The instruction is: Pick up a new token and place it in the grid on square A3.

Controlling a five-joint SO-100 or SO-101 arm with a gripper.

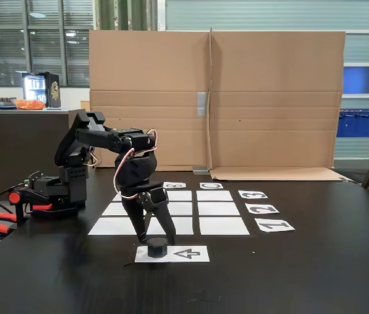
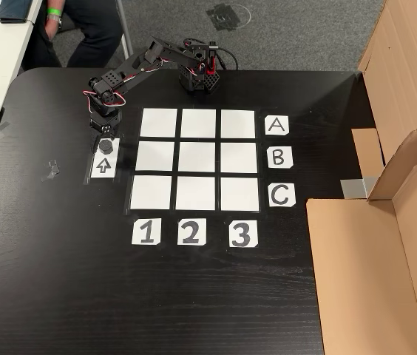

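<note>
Spread apart, the black two-finger pincer (image 1: 154,237) of the small black robot arm (image 1: 116,140) hangs over the small dark grey faceted nut-like token (image 1: 157,247), its two fingers pointing down with their tips just above and behind the token in the fixed view; whether they touch it cannot be told. The token sits on one end of a white paper strip printed with an arrow (image 1: 188,254), the arrow pointing toward the token. In the other view, looking down from above, the pincer (image 2: 106,134) reaches in from the arm's base (image 2: 197,74) at the far edge of the black tabletop (image 2: 60,281), and the token (image 2: 106,146) lies on the strip just left of the grid of nine blank white paper rectangles (image 2: 199,158), level with its top and middle rows. White cards lettered A (image 2: 276,126), B and C line the grid's right side there, and cards numbered 1, 2 and 3 (image 2: 242,234) run below it. The blank white corner cell in line with the A and the 3 (image 2: 237,123), at the grid's upper right in that view, is bare. Sheets of brown cardboard (image 1: 250,98) stand behind the table in the fixed view. A person (image 2: 83,29) sits beyond the table's far corner in the overhead-looking view.
</note>
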